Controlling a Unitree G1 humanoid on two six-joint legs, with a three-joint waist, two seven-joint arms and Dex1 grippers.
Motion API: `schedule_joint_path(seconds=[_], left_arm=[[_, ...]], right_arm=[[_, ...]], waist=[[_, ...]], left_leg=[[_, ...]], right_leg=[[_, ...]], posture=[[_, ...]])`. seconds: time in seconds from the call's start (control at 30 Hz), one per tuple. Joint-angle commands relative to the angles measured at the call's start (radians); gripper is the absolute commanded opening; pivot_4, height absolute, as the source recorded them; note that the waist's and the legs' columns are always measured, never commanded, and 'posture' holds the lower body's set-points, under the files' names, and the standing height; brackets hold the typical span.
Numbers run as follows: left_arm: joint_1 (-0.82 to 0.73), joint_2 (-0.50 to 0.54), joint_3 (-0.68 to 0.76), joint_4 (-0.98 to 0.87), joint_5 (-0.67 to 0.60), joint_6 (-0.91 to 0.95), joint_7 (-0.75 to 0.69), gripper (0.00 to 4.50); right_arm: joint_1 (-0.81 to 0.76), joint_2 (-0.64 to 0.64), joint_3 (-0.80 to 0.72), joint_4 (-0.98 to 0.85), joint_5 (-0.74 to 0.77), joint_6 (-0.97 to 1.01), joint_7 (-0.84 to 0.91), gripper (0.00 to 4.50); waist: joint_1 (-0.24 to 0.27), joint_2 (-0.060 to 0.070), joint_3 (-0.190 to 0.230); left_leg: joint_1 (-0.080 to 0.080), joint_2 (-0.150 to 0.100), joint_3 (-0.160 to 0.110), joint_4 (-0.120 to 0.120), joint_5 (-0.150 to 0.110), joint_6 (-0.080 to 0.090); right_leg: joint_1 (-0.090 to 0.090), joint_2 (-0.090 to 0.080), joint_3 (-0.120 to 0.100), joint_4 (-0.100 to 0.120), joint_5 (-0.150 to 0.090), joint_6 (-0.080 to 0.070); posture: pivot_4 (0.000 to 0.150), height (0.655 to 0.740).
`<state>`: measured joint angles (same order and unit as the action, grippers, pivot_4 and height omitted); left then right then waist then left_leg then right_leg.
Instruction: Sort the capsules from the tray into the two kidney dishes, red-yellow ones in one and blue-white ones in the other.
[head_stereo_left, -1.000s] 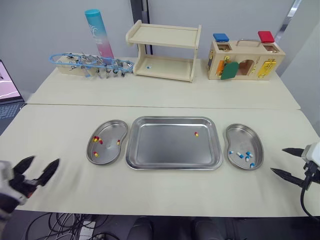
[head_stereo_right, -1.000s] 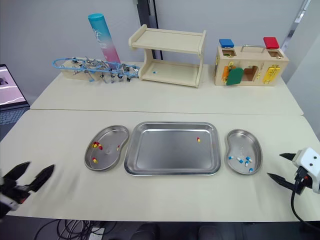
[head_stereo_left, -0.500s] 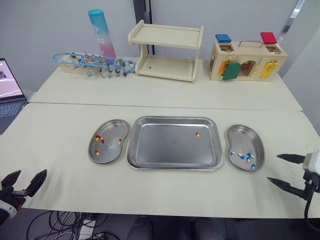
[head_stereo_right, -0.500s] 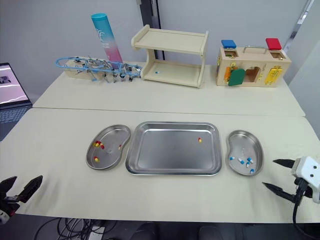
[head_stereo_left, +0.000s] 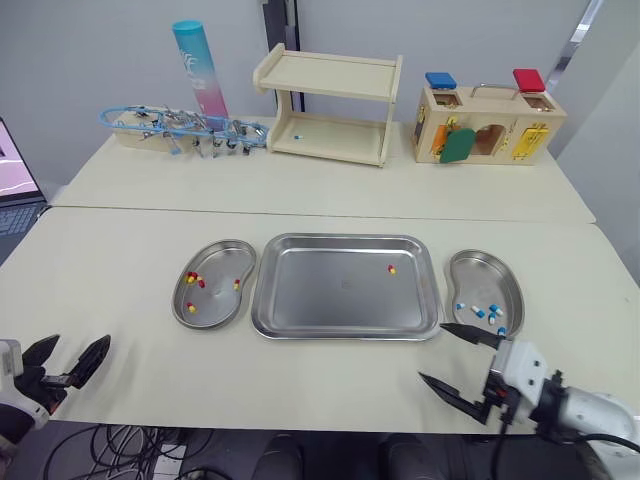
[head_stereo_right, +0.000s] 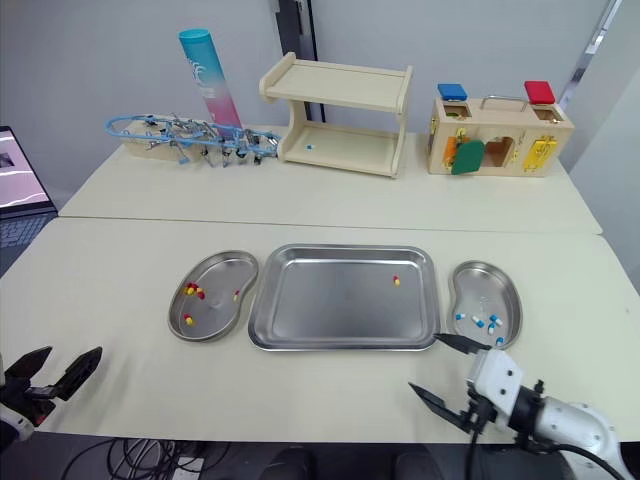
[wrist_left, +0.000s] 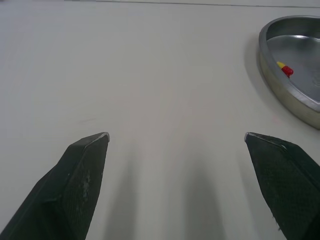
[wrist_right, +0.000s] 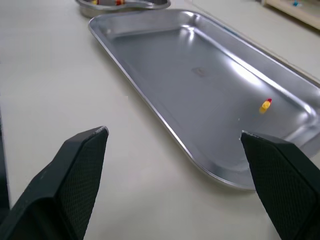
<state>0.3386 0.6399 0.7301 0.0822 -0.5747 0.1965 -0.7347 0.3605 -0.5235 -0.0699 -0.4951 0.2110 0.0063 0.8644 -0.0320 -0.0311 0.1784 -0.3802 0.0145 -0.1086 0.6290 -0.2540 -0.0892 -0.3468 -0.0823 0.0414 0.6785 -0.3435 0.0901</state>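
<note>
The steel tray lies mid-table and holds one red-yellow capsule, also seen in the right wrist view. To its left, the left kidney dish holds several red-yellow capsules. To its right, the right kidney dish holds several blue-white capsules. My right gripper hangs open and empty just off the tray's front right corner. My left gripper is open and empty near the table's front left edge, well short of the left dish.
Along the back stand a wooden shelf, a wooden lock box, a blue-pink tube and a rack of blue tools. A laptop sits at the far left edge. A seam crosses the table behind the dishes.
My right gripper has moved left from the table's right edge to the tray's front right corner, still open. The left gripper stays open at the front left.
</note>
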Motion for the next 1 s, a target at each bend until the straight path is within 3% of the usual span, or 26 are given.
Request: schedule_joint_path(seconds=[0.03, 0.43, 0.77, 1.0], left_arm=[[0.002, 0.014, 0.018, -0.04, -0.009, 0.007, -0.004, 4.5], [0.002, 0.045, 0.043, -0.066, -0.013, 0.022, -0.022, 4.5], [-0.063, 0.104, -0.016, -0.168, -0.023, 0.031, -0.09, 4.5], [-0.218, 0.154, -0.249, -0.436, -0.134, 0.194, -0.163, 4.5]], right_arm=[[-0.001, 0.018, 0.039, 0.017, -0.039, -0.057, -0.043, 4.46], [-0.005, 0.037, 0.106, 0.135, -0.07, -0.18, -0.092, 4.46], [0.004, 0.048, 0.12, 0.177, -0.076, -0.239, -0.127, 4.46], [0.002, 0.058, 0.134, 0.171, -0.077, -0.245, -0.155, 4.46]], waist=[[0.001, 0.0, 0.0], [0.0, -0.001, 0.0], [0.001, -0.001, 0.0], [0.003, 0.0, 0.0]], left_leg=[[0.0, 0.0, 0.0, 0.0, 0.0, 0.0], [0.0, 0.0, 0.0, 0.0, 0.0, 0.0], [0.0, 0.0, 0.0, 0.0, 0.0, 0.0], [0.0, 0.0, 0.0, 0.0, 0.0, 0.0]], right_leg=[[0.0, 0.0, 0.0, 0.0, 0.0, 0.0], [0.0, 0.0, 0.0, 0.0, 0.0, 0.0], [0.0, 0.0, 0.0, 0.0, 0.0, 0.0], [0.001, 0.0, 0.0, 0.001, 0.0, 0.0]], posture=[[0.15, 0.74], [0.15, 0.74], [0.15, 0.74], [0.15, 0.74]])
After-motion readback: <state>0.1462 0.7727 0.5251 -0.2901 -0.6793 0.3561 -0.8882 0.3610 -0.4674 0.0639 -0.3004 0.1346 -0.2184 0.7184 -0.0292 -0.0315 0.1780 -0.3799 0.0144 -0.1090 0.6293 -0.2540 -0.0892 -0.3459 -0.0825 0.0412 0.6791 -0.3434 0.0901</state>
